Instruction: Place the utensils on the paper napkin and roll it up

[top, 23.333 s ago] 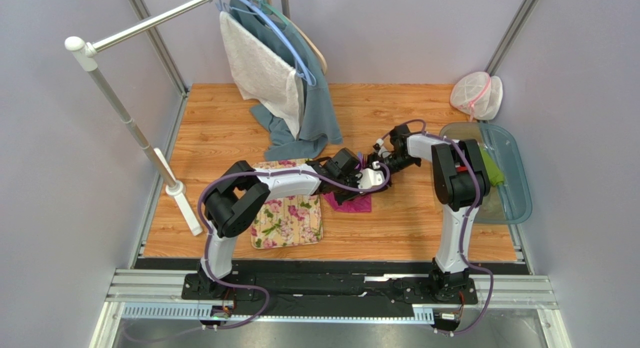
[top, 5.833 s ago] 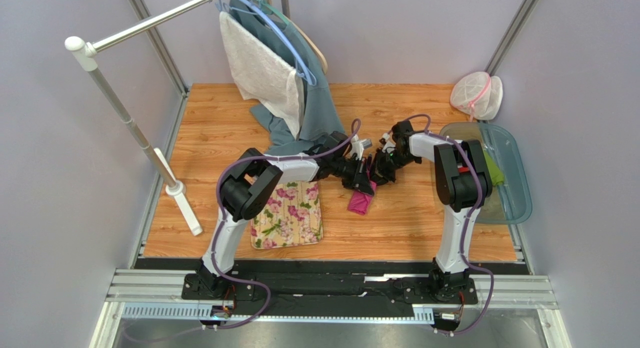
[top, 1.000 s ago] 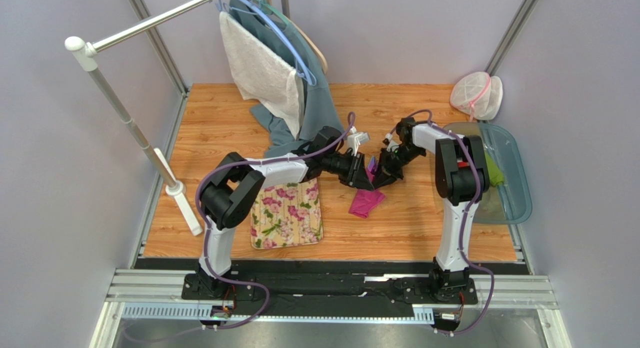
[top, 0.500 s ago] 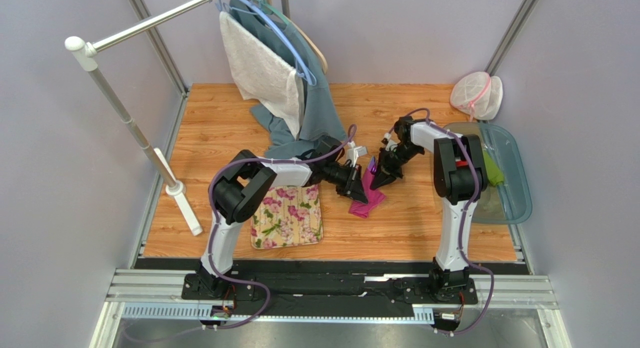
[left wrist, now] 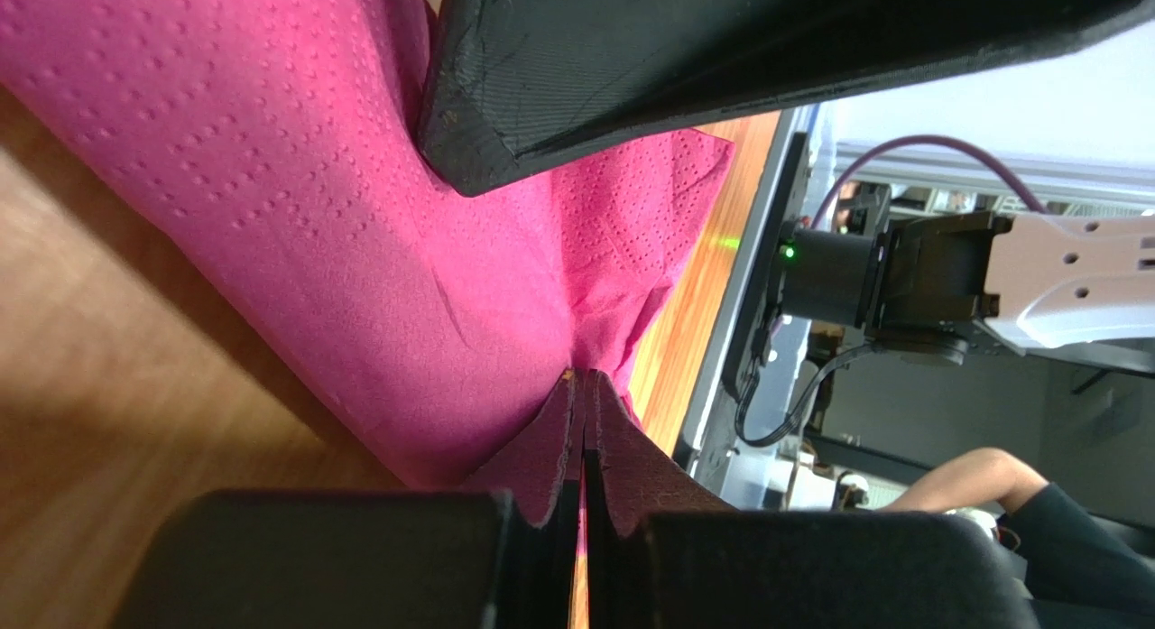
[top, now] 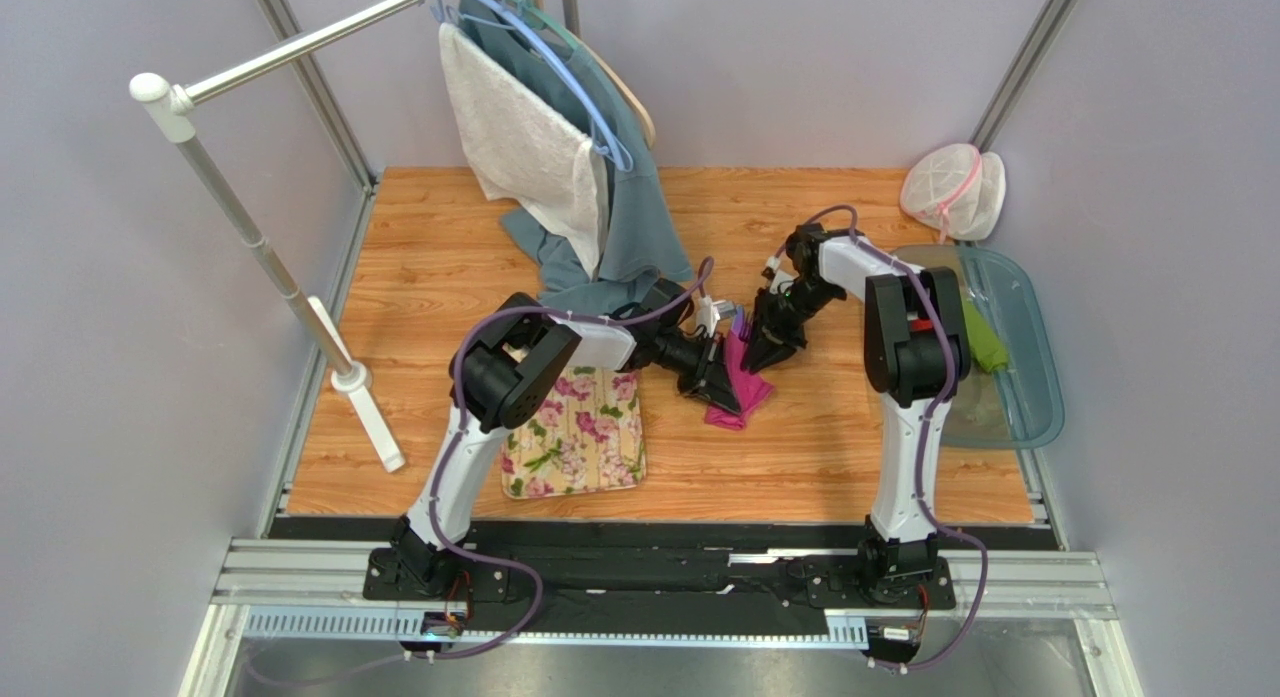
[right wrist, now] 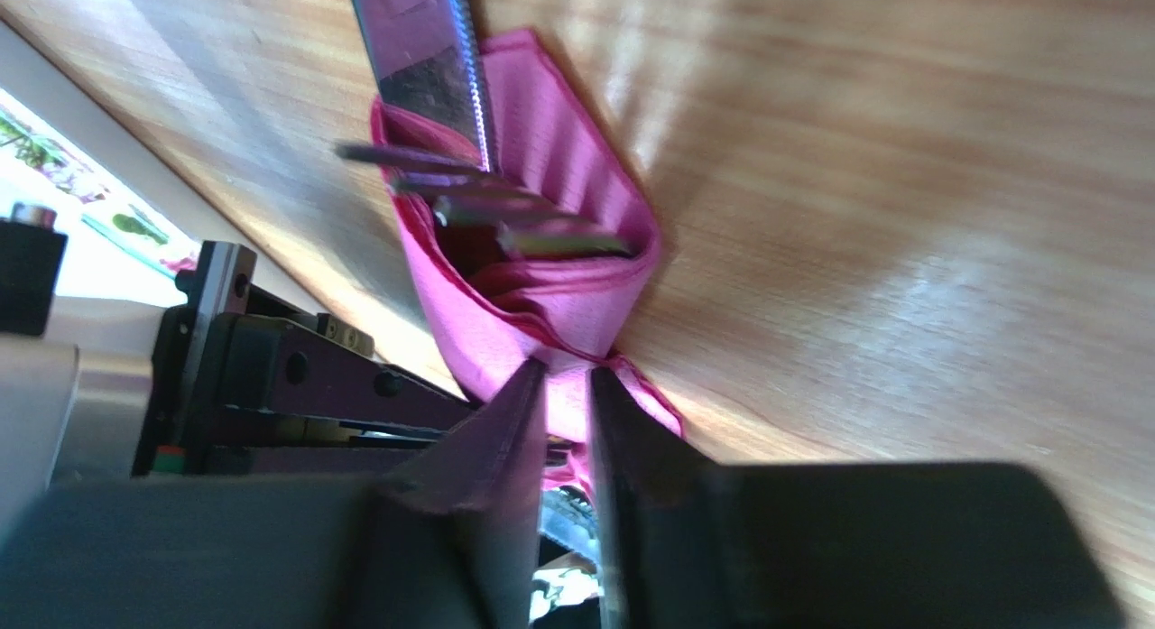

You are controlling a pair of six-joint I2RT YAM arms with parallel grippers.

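Note:
The magenta paper napkin [top: 744,385] lies bunched into a loose roll on the wooden table, between my two grippers. My left gripper [top: 724,388] is shut on a fold of it; the left wrist view shows the pinch [left wrist: 583,386] and the napkin [left wrist: 339,250] stretching away. My right gripper [top: 762,349] pinches the other end, its jaws nearly closed with pink paper between them [right wrist: 567,372]. The utensils stick out of the roll in the right wrist view: a knife blade [right wrist: 423,54] and fork tines [right wrist: 468,196]. Their purple ends show between the grippers in the top view.
A cream flowered mat [top: 579,435] lies left of the napkin. A grey-blue cloth [top: 631,225] hangs from a rack behind it; the rack's white pole [top: 271,270] stands at far left. A clear tray [top: 1014,367] and a mesh bag [top: 954,192] sit at right.
My left gripper has moved nearer with its hold on the napkin, and the left arm has folded in. The napkin now sits drawn up between the two grippers. The right gripper shifted slightly.

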